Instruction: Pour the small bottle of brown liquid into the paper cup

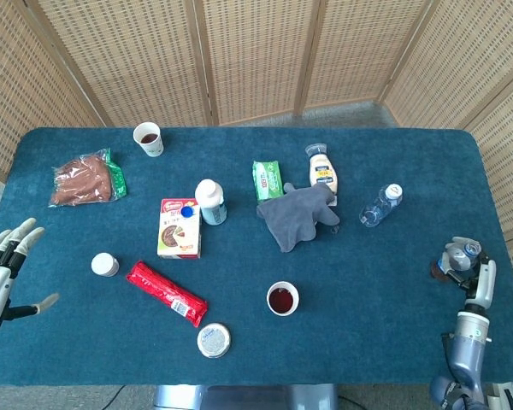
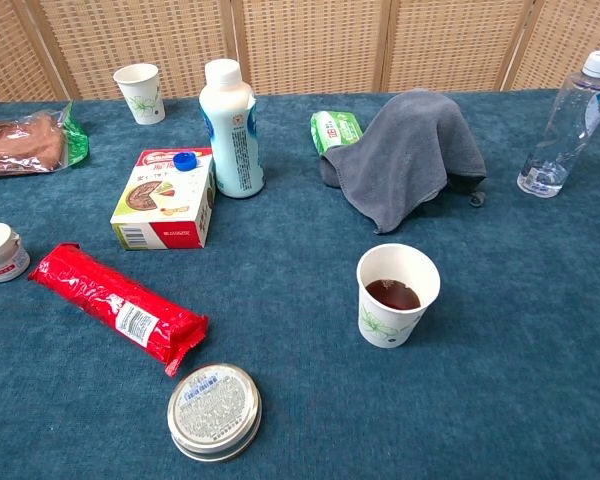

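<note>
Only the head view shows the robot's body, at both side edges. The left hand [image 1: 2, 273] is pale grey-white, with slim segmented fingers [image 1: 21, 232] tipped in beige pads and dark gaps at the joints. The right hand [image 1: 458, 260] is silver-grey with dark grey patches and holds a small bottle of reddish-brown drink. Its forearm [image 1: 468, 342] is a glossy silver-blue cylinder, with a white wrist section above it and a tiny green mark at the joint.
</note>
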### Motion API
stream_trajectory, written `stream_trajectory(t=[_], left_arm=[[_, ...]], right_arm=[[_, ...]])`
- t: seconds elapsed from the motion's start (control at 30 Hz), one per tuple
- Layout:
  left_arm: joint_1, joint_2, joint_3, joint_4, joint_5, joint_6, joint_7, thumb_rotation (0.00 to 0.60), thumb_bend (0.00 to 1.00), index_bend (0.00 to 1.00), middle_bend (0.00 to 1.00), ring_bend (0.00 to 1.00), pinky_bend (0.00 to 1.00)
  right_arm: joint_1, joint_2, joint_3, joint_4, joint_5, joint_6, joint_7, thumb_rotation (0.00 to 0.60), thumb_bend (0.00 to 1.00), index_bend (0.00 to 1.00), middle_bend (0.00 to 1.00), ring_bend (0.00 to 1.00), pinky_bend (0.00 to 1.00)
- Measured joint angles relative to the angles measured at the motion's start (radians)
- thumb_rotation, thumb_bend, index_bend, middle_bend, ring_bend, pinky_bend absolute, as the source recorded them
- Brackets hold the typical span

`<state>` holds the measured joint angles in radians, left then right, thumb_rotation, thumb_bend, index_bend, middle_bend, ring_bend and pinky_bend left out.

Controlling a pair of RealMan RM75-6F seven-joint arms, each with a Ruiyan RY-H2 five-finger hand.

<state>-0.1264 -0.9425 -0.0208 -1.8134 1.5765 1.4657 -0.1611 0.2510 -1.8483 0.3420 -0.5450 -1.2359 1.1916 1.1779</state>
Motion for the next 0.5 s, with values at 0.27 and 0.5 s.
stream_trajectory(t=[0.27,0.5], left_arm=[[0.0,0.0,-0.001,0.001,-0.003,0.001,-0.001,0.6,0.19,0.0,0.0,0.0,0.0],[-0.001,0.001,-0.002,0.003,-0.005,0.0,-0.005,0.6,0.19,0.0,0.0,0.0,0.0]], right_arm=[[0.002,-0.008,-0.003,0.021,-0.003,-0.014,0.014,0.6,0.85,0.43,0.72,0.36,0.76],[0.001,-0.013,-0.005,0.036,-0.008,-0.015,0.03,0.6,0.84,0.43,0.7,0.35,0.76]])
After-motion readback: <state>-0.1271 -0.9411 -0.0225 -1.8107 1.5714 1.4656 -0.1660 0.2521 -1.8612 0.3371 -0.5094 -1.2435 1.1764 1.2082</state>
